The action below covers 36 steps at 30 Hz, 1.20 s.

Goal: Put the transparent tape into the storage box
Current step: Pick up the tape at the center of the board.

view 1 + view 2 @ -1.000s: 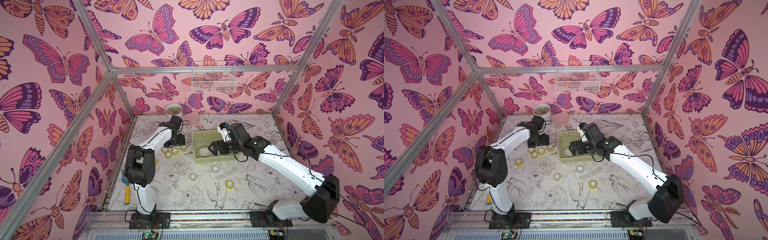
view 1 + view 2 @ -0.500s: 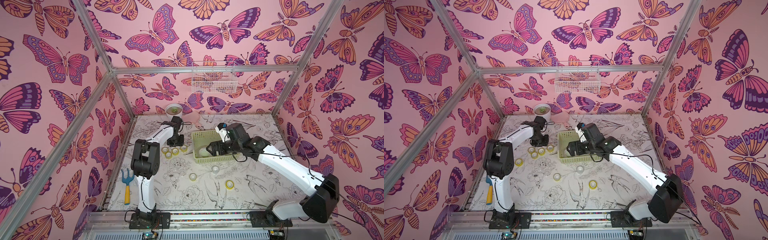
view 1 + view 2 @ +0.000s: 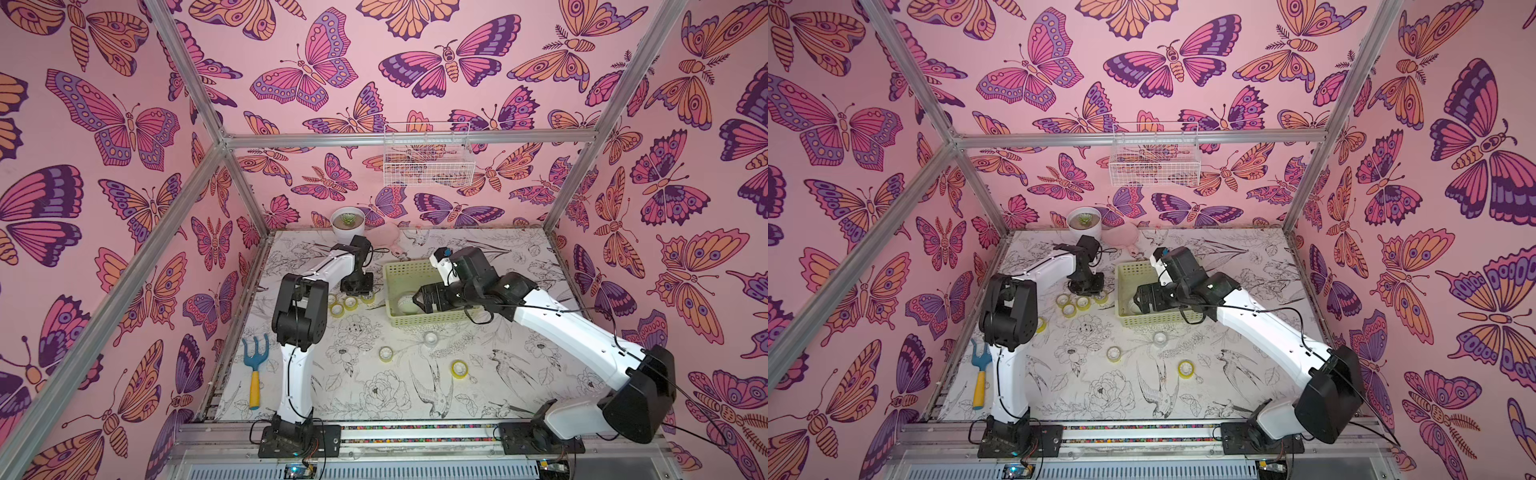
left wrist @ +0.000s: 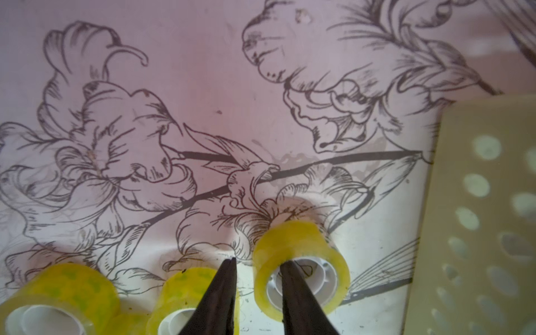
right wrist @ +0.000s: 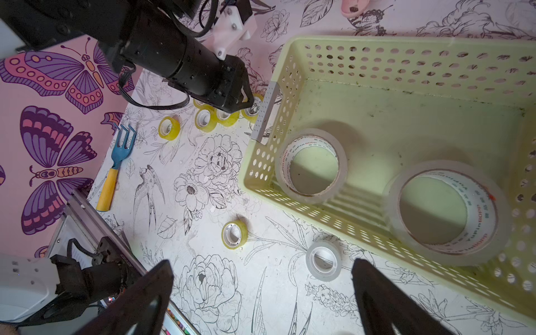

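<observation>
Tape: one yellow roll point(image 4: 290, 240), low centre of frame beside the box point(image 4: 478, 203), has its wall between my left gripper point(image 4: 256, 262) fingers; whether the pinch is tight I cannot tell.
Right gripper point(image 5: 262, 262): spread wide, empty, at the box's edge.
Changed: my left elbow swung inward, uncovering the fork point(image 3: 254, 374).
Surface: flower-drawn table point(image 3: 374, 395); butterfly walls point(image 3: 374, 62).

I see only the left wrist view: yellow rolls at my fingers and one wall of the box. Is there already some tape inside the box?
Observer: Yes. Two wide whitish rolls lie flat inside the storage box.
Operator: Where is the right gripper?
Observer: The right gripper hangs open above the box, holding nothing.
Operator: Are more rolls outside my view?
Observer: Yes. One clear-whitish roll and two yellow rolls lie apart, on the robot's side of the box.
</observation>
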{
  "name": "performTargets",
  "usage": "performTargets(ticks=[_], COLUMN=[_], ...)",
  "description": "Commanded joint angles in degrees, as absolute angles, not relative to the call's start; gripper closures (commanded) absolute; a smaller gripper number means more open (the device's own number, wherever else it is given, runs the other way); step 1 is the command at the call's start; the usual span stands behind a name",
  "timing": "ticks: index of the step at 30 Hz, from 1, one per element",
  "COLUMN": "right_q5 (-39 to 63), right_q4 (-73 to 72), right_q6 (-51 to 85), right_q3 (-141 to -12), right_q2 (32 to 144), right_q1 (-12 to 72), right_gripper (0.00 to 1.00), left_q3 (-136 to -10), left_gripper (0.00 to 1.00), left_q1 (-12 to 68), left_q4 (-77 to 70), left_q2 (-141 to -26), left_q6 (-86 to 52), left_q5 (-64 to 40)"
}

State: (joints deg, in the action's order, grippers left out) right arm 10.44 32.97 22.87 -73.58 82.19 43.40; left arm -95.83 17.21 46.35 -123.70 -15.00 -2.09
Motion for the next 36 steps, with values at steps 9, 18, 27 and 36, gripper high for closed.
performTargets(ticks=[9, 18, 27, 36], right_q5=[8.88, 9.05, 7.67, 6.01], right_q4=[34.03, 33.93, 33.84, 33.23], right_q6=[23.13, 23.57, 24.07, 24.47], right_q3=[-73.69, -73.31, -72.88, -71.22], right_q2=[81.04, 80.68, 79.68, 77.86], right_q1=[43.94, 43.88, 43.95, 43.95], right_gripper=[0.01, 0.01, 0.01, 0.01], left_q3=[-95.93, -95.45, -95.43, -101.05], left_gripper=[0.94, 1.0, 1.0, 1.0], left_q1=[18.96, 19.69, 19.69, 22.11], left_q4=[47.11, 47.38, 50.47, 53.43], left_q2=[-125.69, -123.77, -114.63, -107.75], left_q6=[-14.33, -14.72, -16.46, -17.72], left_q5=[-0.18, -0.09, 0.79, 0.26])
